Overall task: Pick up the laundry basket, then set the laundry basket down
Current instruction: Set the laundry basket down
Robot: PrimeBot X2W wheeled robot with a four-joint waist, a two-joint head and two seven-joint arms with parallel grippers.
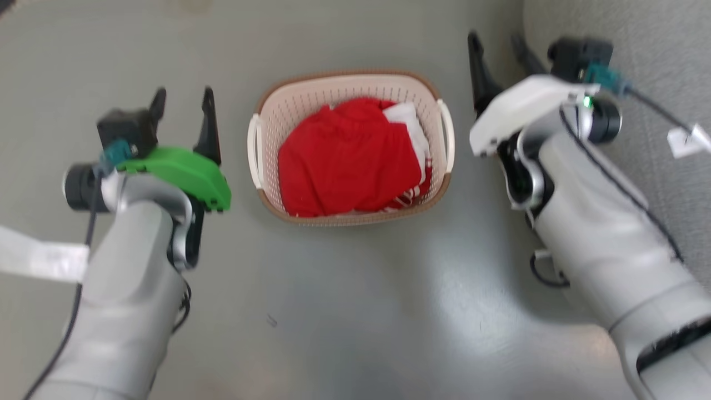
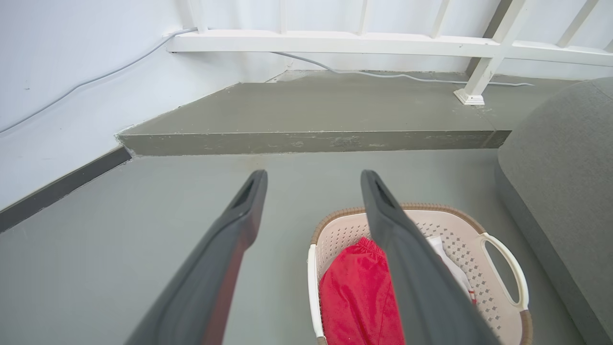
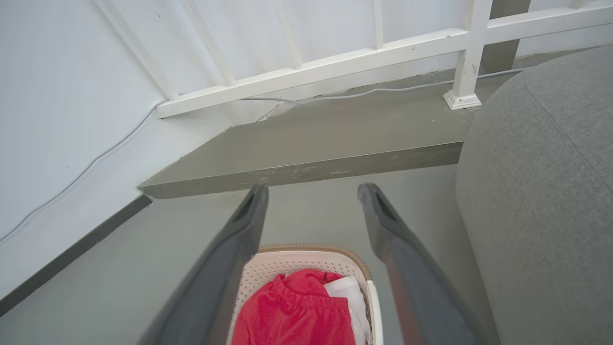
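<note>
Two white side handles (image 1: 254, 150) are your hold on the laundry basket (image 1: 344, 89): stiff plastic, probably light despite the red clothes (image 1: 344, 155). Your left gripper (image 1: 184, 97) and right gripper (image 1: 494, 41) have jaws apart, empty.

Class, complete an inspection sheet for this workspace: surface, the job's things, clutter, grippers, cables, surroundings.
surface: grey floor, smooth, some glare.
job's things: laundry basket stands upright on the floor, holding a red garment and a white cloth.
clutter: nothing seen.
grippers: left gripper open, left of the basket; right gripper open, right of it; neither touches it.
cables: pale cable runs along the wall and over the raised step; dark cable at the right wrist.
surroundings: white railing; grey cushioned seat right of the basket.
</note>
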